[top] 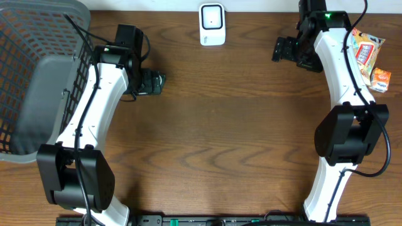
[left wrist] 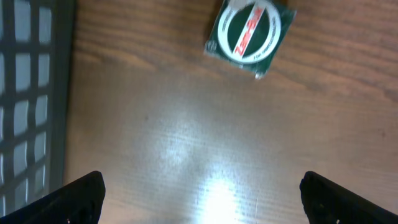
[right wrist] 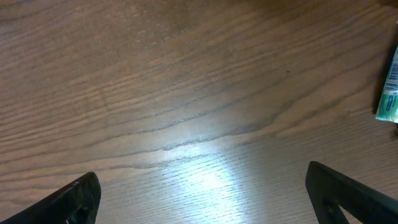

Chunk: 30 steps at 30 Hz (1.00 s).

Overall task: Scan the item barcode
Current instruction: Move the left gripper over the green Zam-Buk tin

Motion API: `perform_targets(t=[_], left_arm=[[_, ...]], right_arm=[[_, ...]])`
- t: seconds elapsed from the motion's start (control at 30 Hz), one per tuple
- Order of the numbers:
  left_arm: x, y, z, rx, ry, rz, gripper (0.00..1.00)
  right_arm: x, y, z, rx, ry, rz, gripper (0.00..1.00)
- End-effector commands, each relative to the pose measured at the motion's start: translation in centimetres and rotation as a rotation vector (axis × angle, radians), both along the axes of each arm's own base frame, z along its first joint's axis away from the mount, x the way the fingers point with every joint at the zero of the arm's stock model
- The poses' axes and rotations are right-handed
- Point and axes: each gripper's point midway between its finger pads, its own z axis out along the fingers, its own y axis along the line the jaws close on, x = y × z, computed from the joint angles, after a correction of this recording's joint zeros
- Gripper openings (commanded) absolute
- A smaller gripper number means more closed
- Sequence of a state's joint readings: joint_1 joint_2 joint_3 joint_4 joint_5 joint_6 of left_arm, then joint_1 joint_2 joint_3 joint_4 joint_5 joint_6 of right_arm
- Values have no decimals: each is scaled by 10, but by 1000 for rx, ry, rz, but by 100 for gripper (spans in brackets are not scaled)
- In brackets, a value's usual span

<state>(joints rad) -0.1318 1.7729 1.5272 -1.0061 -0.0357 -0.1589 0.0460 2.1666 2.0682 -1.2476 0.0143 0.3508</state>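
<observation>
Hanging spread wide over the table point(top: 220, 125), left gripper point(left wrist: 202, 193) near a green box point(left wrist: 250, 36), red writing too blurry to read, right gripper point(right wrist: 202, 193) spread wide too, white scanner point(top: 212, 24) far middle.

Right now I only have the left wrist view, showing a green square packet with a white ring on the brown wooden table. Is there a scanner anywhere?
Observer: Yes. The overhead view shows a white box-shaped plastic barcode scanner standing at the middle of the table's far edge.
Operator: Are there any other items waiting to be scanned?
Observer: Yes. Colourful foil snack packets lie at the far right corner, beside the right arm.
</observation>
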Motion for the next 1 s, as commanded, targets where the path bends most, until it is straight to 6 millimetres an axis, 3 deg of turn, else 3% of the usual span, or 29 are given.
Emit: perform_targets(t=[0.0,0.23,0.4,0.53,0.6,0.77,0.97], left_arm=[[4,2,0,12,-12,-30,99],[20,2,5,29,-77,-61,98],[35,32,14,195,-145,-3,99],[49,44,19,195,-207,39,99],[55,39,16,136,-216,16,99],[59,-6,-1,-135,-183,-190,99],[63,-22,-37,-140,-119,-263,98]], right_arm=[[-1,0,-6,3,16,10,99],[-1,0,-6,3,16,10,99],[-1,0,-6,3,16,10,99],[-1,0,-6,3,16,10,99],[-1,0,-6,3,16,10,99],[-1,0,-6,3,16,10,99],[-1,0,-6,3,16,10,99]])
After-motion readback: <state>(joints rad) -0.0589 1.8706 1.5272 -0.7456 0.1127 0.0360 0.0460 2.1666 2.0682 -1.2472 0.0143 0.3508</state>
